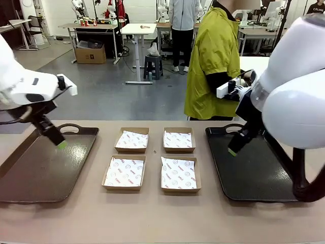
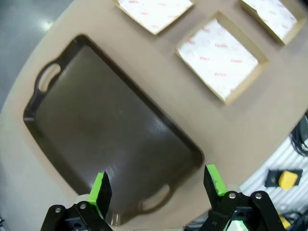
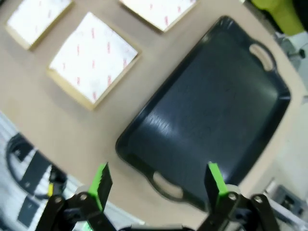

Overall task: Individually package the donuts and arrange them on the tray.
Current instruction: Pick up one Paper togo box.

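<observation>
The donuts are out of view. A dark brown tray point(image 1: 30, 178) point(image 2: 110, 125) lies bare at the table's left, and a black tray point(image 1: 254, 173) point(image 3: 207, 110) lies bare at the right. My left gripper point(image 1: 60, 144) point(image 2: 158, 183) hangs open above the brown tray's far part, holding nothing. Over the black tray's left part my right gripper point(image 1: 232, 151) point(image 3: 158, 179) is open too, with nothing between its fingers. Between the trays sit several shallow cardboard boxes point(image 1: 124, 173) point(image 2: 221, 57) point(image 3: 94, 57), each lined with printed white paper.
A person in a yellow-green jacket point(image 1: 213, 61) stands at the far side of the table, behind the black tray. The boxes form a two-by-two block, with bare tabletop point(image 1: 152, 218) along the near edge.
</observation>
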`<control>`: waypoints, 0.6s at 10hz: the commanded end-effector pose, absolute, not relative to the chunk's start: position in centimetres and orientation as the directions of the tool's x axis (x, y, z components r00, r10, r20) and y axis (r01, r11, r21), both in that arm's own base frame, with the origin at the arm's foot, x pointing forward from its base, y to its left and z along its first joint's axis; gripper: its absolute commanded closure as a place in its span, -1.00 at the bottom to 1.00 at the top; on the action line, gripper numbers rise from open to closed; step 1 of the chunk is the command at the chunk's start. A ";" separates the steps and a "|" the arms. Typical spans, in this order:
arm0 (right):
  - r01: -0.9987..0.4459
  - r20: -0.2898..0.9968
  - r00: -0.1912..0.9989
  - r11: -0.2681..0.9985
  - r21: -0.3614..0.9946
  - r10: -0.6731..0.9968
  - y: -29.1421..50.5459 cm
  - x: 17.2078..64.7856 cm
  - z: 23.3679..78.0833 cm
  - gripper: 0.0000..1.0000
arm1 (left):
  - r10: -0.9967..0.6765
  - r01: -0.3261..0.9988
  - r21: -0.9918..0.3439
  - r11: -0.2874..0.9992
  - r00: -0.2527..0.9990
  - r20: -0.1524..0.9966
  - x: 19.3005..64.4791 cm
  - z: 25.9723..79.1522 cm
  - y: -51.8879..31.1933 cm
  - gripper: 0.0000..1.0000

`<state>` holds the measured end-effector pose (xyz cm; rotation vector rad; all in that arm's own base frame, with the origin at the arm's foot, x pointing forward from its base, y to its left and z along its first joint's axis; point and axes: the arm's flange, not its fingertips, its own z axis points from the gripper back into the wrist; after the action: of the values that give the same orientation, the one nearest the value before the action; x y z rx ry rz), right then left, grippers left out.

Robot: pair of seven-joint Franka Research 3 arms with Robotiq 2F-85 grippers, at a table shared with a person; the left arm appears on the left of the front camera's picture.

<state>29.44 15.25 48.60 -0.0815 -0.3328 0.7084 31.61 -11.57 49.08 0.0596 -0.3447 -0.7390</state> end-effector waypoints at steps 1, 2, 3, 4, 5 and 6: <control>-0.621 0.291 0.719 0.771 -0.139 0.631 10.9 22.8 41.8 -1.00 | -0.673 0.655 0.166 0.737 0.686 0.277 21.0 41.7 -6.6 -1.00; -0.597 0.297 0.720 0.778 -0.196 0.627 10.4 24.5 41.3 -1.00 | -0.668 0.641 0.201 0.741 0.673 0.318 21.3 41.3 -6.8 -1.00; -0.622 0.263 0.717 0.763 -0.177 0.645 14.8 28.7 49.2 -1.00 | -0.670 0.652 0.163 0.740 0.694 0.264 30.2 50.1 -10.7 -1.00; -0.622 0.263 0.717 0.763 -0.177 0.645 14.8 28.7 49.2 -1.00 | -0.670 0.652 0.163 0.740 0.694 0.264 30.2 50.1 -10.7 -1.00; -0.622 0.263 0.717 0.763 -0.177 0.645 14.8 28.7 49.2 -1.00 | -0.670 0.652 0.163 0.740 0.694 0.264 30.2 50.1 -10.7 -1.00; -0.622 0.263 0.717 0.763 -0.177 0.645 14.8 28.7 49.2 -1.00 | -0.670 0.652 0.163 0.740 0.694 0.264 30.2 50.1 -10.7 -1.00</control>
<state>28.75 14.43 49.31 -0.0810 -0.3210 0.6971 29.78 -10.50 50.26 0.0615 -0.3057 -0.7371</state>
